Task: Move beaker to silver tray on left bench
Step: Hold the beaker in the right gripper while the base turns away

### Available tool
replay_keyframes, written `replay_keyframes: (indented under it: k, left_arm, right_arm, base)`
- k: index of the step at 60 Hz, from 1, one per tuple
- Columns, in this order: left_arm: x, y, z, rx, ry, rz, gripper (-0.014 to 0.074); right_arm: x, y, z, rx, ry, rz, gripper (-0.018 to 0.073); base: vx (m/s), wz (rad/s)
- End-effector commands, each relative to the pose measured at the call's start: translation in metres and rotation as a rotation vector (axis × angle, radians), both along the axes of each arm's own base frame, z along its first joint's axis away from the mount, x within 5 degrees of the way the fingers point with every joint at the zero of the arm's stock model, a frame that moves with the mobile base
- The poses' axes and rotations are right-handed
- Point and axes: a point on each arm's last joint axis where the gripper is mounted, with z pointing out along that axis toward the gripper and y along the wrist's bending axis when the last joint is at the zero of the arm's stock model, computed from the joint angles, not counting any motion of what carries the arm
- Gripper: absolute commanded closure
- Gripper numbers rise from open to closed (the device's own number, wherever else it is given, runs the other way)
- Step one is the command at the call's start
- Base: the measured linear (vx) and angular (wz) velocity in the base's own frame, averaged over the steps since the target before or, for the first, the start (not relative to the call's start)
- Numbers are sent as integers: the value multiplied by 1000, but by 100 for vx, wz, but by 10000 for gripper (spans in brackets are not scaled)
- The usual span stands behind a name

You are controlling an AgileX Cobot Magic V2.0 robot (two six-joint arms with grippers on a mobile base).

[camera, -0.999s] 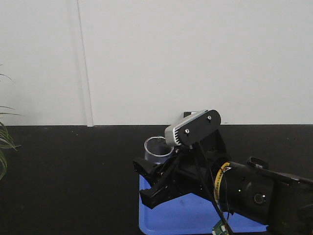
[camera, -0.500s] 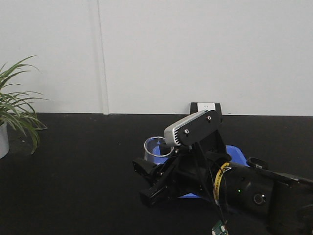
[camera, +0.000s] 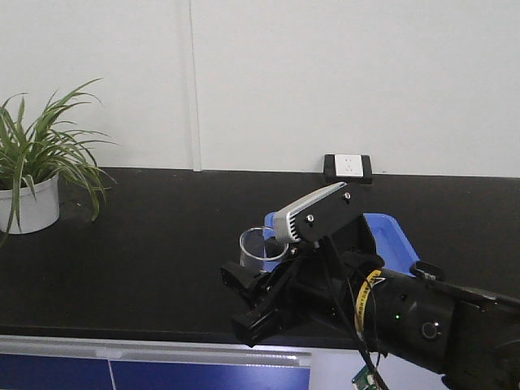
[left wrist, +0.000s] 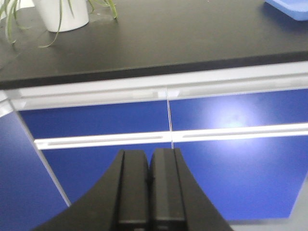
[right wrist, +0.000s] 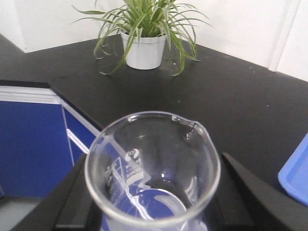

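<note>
The beaker (camera: 260,248), a small clear glass cylinder with a flared rim, is held upright between the fingers of my right gripper (camera: 248,294). In the right wrist view the beaker (right wrist: 154,168) fills the lower frame, with white printed markings on its wall and a black finger on each side. It hangs in the air in front of a black worktop's front edge. My left gripper (left wrist: 150,163) is shut and empty, facing blue cabinet fronts. The silver tray and the left bench are out of view.
The black worktop (camera: 146,236) with a white wall socket (camera: 348,167) is ahead. A bright blue tray (camera: 392,236) lies on it at the right, and a potted plant (camera: 32,175) stands at its left end. Blue cabinet fronts (left wrist: 216,178) are below the worktop edge.
The bench has receded: its front edge and blue cabinets have come into view, the plant has appeared at left, and the blue tray is now behind the held beaker.
</note>
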Motion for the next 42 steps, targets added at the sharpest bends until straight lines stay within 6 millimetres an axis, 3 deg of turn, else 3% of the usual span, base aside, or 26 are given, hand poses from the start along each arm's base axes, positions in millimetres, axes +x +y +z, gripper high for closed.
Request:
replay_keyframes:
  k: [1,42]
  left_arm:
    - [2,-1,1,-5,-67,-10,595]
    - [2,-1,1,-5,-67,-10,595]
  right_arm:
    - [-7,-1,27,71,-69,28,573]
    - [-7,-1,28,72,-69,29,573]
  base:
    - [-31,3]
    - [-31,3]
